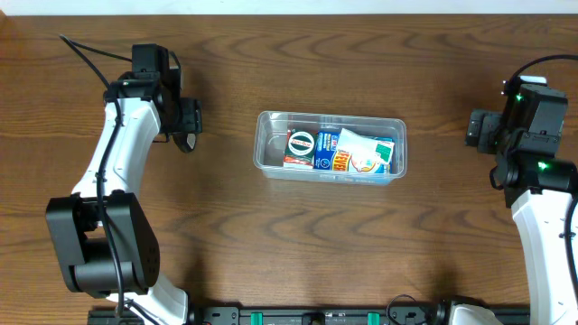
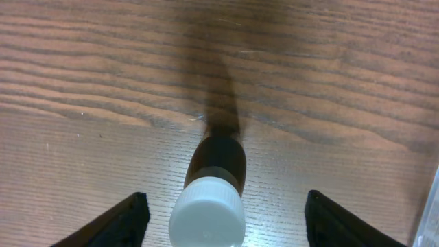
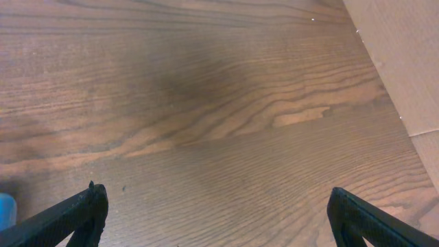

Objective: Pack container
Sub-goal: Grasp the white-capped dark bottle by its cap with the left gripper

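Observation:
The container (image 1: 263, 144), a clear shallow plastic tub, sits at the table's middle and holds several small blue, white and red boxes (image 1: 343, 152). Its corner shows at the right edge of the left wrist view (image 2: 432, 213). My left gripper (image 1: 185, 124) is left of the tub, open, with its fingers on either side of a small dark bottle with a white cap (image 2: 208, 216) standing on the table. The fingers (image 2: 226, 209) do not touch the bottle. My right gripper (image 1: 479, 129) is open and empty over bare wood (image 3: 216, 206), to the right of the tub.
The table is dark wood (image 1: 298, 244). A beige cardboard-like surface (image 3: 405, 55) lies at the upper right of the right wrist view. A small blue thing (image 3: 5, 209) shows at that view's left edge.

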Controlling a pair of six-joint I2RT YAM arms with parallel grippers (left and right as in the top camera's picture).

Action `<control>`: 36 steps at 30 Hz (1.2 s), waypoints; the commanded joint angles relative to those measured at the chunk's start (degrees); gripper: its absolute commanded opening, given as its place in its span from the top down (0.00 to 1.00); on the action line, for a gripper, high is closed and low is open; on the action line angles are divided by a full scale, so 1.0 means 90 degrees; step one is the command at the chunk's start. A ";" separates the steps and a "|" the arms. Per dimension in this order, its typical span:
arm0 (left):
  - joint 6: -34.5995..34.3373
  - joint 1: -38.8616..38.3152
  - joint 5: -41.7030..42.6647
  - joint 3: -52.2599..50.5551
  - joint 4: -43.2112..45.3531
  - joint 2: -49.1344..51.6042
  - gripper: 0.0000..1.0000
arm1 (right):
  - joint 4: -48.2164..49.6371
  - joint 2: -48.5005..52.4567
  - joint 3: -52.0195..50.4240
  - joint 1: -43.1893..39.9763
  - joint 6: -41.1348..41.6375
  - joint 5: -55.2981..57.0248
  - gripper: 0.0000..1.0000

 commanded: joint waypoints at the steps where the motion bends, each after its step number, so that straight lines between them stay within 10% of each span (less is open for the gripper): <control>1: 0.0005 0.0010 0.0058 -0.0100 -0.0041 0.0078 0.33 | -0.0007 -0.0039 0.0019 -0.0036 0.0078 0.0070 0.01; 13: 0.0010 0.0010 0.0036 -0.0294 0.0170 0.0080 0.34 | -0.0007 -0.0039 0.0019 -0.0036 0.0078 0.0070 0.01; 36: -0.0112 0.0010 0.0039 -0.0262 0.0119 0.0053 0.90 | -0.0005 -0.0039 0.0019 -0.0036 0.0078 0.0070 0.01</control>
